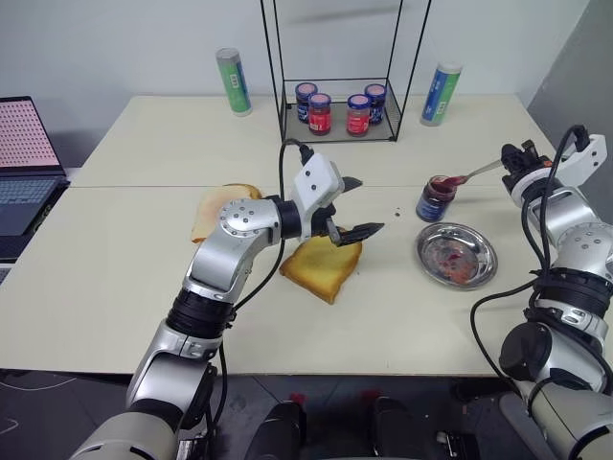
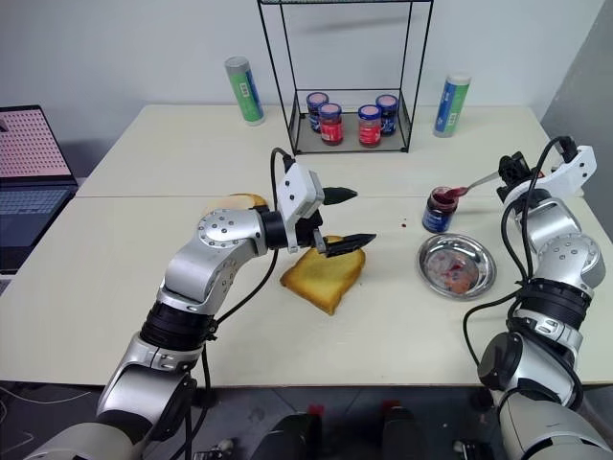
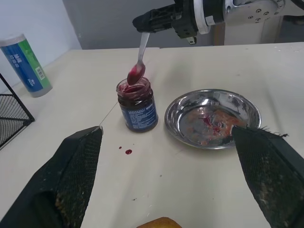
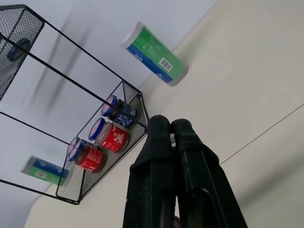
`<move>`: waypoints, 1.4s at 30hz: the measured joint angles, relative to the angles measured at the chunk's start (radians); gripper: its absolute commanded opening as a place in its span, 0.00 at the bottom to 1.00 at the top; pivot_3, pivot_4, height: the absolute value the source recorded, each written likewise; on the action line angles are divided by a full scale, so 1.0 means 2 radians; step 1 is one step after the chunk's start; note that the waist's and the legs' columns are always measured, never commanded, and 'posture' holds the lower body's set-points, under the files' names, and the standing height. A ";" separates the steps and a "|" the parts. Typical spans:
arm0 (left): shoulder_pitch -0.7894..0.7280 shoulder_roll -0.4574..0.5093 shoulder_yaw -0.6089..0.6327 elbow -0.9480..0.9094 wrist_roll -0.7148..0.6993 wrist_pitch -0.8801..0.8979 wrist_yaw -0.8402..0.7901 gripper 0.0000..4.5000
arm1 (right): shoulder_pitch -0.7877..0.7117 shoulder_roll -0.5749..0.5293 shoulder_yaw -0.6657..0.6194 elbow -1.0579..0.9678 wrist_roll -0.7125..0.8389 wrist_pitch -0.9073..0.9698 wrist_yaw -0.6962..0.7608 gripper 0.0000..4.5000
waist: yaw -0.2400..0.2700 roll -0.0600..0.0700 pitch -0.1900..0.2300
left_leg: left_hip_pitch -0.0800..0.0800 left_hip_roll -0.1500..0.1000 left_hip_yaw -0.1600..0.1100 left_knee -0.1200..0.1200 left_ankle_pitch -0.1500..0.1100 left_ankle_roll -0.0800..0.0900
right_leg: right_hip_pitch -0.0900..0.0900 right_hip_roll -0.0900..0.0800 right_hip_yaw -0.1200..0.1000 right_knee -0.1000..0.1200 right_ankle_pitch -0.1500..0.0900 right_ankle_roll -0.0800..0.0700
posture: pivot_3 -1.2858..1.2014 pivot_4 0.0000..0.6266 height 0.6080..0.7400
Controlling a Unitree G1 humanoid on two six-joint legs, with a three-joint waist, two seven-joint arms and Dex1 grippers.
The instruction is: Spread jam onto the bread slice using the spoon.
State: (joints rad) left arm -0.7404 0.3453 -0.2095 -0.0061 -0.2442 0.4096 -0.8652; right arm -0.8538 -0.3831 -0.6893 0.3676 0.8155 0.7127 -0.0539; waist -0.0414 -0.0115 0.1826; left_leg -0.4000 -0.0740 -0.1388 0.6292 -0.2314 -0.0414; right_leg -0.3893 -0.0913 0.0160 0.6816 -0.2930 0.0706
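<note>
Spoon: clamped in right gripper, bowl loaded over jam.
Bread slice: bare; spreading not begun.
Left gripper: wide, empty, above slice.

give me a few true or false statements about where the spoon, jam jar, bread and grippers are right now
1. The right gripper is shut on the spoon. True.
2. The spoon's bowl rests in the steel dish. False: it is at the open mouth of the jam jar, beside the dish.
3. The left gripper is open and holds nothing. True.
4. Jam is already spread across the bread slice. False: its golden face looks plain.
5. The jam jar stands inside the wire rack. False: it stands on the table by the dish; four lidded jars are in the rack.
</note>
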 measured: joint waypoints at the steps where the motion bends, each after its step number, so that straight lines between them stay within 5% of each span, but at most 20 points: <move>1: 0.000 0.000 0.000 0.000 0.000 0.000 0.000 1.00 | -0.002 0.004 -0.005 -0.001 0.009 0.002 -0.008 0.00 | 0.000 0.000 0.000 | 0.000 0.000 0.000 0.000 0.000 0.000 | 0.000 0.000 0.000 0.000 0.000 0.000 | 0.52 0.24 1.00; 12: 0.068 0.057 0.062 -0.086 -0.069 0.068 -0.011 1.00 | -0.019 0.060 -0.034 -0.103 0.147 0.061 -0.113 0.00 | -0.012 0.000 0.000 | 0.000 0.003 0.000 -0.001 0.000 0.000 | -0.001 0.001 0.000 0.000 0.000 0.000 | 0.52 0.24 1.00; 21: 0.273 0.167 0.183 -0.235 -0.151 0.150 -0.019 1.00 | 0.046 0.165 0.111 -0.235 0.210 0.115 -0.126 0.00 | -0.020 0.001 0.000 | 0.001 0.006 0.000 -0.001 -0.001 0.001 | -0.002 0.003 0.001 0.000 0.001 -0.002 | 0.52 0.24 1.00; 26: 0.418 0.176 0.250 -0.301 -0.174 0.162 -0.006 1.00 | 0.103 0.166 0.243 -0.267 0.139 0.116 -0.062 0.00 | -0.016 0.001 0.000 | 0.001 0.006 0.000 -0.001 -0.001 0.001 | -0.001 0.003 0.001 -0.001 0.001 -0.002 | 0.52 0.24 1.00; 31: 0.482 0.151 0.265 -0.334 -0.168 0.153 0.046 1.00 | 0.146 0.144 0.351 -0.264 0.023 0.058 0.032 0.00 | -0.003 0.001 0.000 | 0.001 0.006 0.001 -0.001 -0.001 0.001 | 0.000 0.003 0.001 -0.001 0.001 -0.002 | 0.52 0.24 1.00; 42: 0.465 0.136 0.251 -0.351 -0.168 0.150 0.101 1.00 | 0.157 0.135 0.422 -0.223 -0.113 -0.045 0.135 0.00 | -0.003 0.000 0.000 | 0.001 0.006 0.001 -0.001 -0.001 0.001 | 0.000 0.004 0.000 -0.001 0.001 -0.002 | 0.52 0.24 1.00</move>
State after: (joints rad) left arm 0.1902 0.6175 0.2930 -0.7087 -0.5795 0.7088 -0.6624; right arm -0.5392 -0.1136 0.1547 -0.0781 0.5894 0.6234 0.2167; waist -0.0466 -0.0108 0.1817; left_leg -0.3971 -0.0616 -0.1375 0.6269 -0.2333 -0.0391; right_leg -0.3900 -0.0841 0.0167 0.6800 -0.2906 0.0667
